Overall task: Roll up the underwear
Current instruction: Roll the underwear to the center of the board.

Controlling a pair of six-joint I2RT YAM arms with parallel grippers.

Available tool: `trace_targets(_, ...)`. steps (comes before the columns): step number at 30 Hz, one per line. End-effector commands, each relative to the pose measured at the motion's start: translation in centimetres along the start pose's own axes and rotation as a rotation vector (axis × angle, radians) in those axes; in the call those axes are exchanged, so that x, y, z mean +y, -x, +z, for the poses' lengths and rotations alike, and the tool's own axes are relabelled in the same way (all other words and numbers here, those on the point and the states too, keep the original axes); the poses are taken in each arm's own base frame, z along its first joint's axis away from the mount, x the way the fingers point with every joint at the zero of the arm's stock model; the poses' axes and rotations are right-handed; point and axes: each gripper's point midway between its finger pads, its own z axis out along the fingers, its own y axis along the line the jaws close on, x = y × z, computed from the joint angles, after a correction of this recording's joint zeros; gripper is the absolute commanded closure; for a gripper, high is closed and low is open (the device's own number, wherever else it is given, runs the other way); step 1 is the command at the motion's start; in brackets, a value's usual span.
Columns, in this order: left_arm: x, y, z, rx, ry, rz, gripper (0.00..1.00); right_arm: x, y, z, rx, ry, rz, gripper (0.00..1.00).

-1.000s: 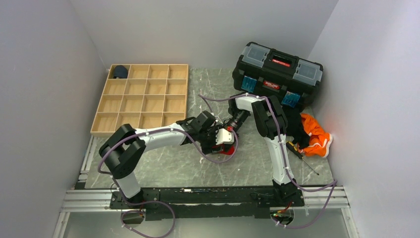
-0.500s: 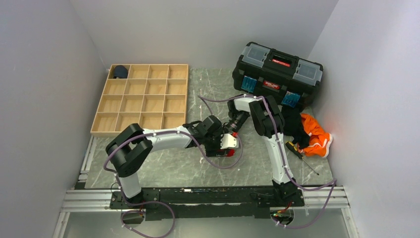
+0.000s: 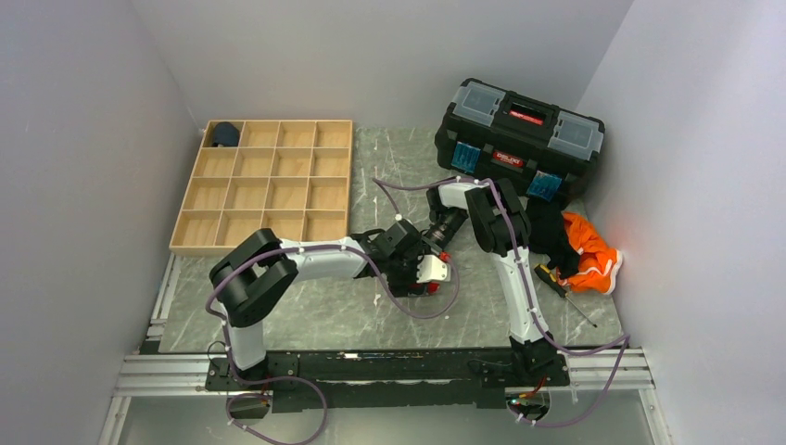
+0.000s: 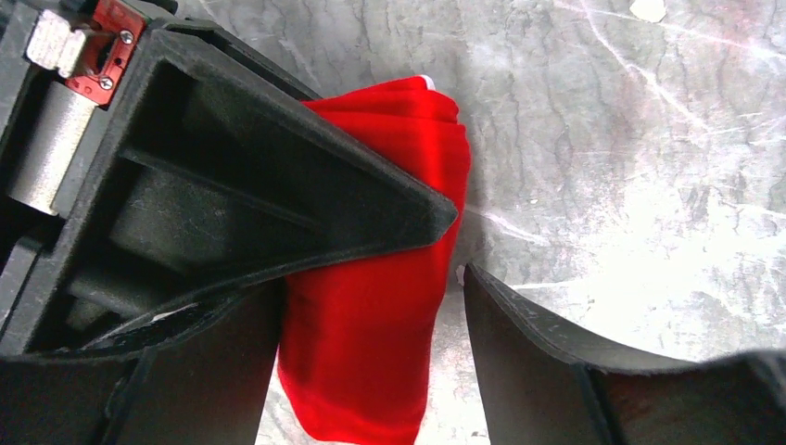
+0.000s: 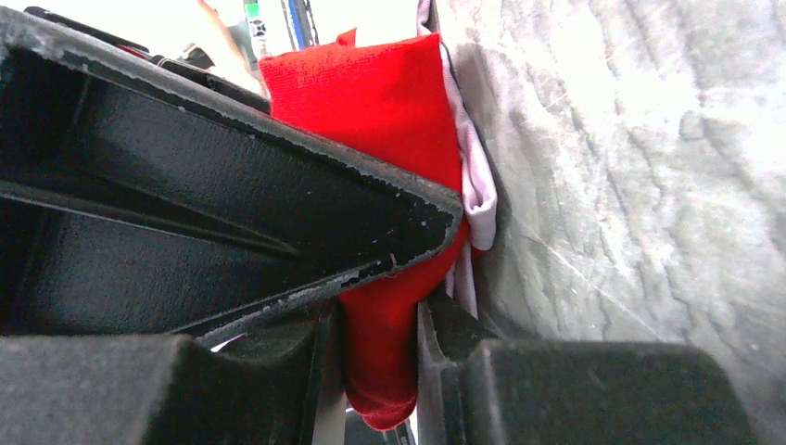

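Left wrist view: at lower centre the underwear (image 4: 371, 352) is straddled by the left gripper (image 4: 462, 243), now spread wider; it is pinched by the right gripper (image 5: 443, 264); handover is inferred.

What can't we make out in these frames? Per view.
- Left wrist view: the right gripper's finger hides part of the underwear's left side and middle; the bottom edge cuts off its lower end.
- Right wrist view: the left gripper's finger covers the middle of the cloth; top background washed out.
- Top view: both grippers cover nearly all the red; roll progress unreadable.
- Top view: dark item in the wooden tray's back-left cell, too small to identify.
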Motion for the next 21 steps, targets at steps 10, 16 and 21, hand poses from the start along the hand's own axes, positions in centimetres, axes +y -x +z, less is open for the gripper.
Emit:
trace_targets(10, -0.1, -0.5, 2.3, 0.011, -0.031, 0.032, 0.37, -3.9, -0.9, 0.7, 0.055, -0.058, -0.095, 1.0)
trace_targets(16, -1.5, -2.5, 3.1, 0.047, -0.089, 0.006, 0.47, -4.0, -1.3, 0.5, 0.048, -0.051, -0.089, 1.0)
trace_targets(21, -1.5, -4.0, 3.1, 0.073, -0.102, -0.02, 0.39, -4.0, -1.5, 0.4, 0.036, -0.044, -0.097, 1.0)
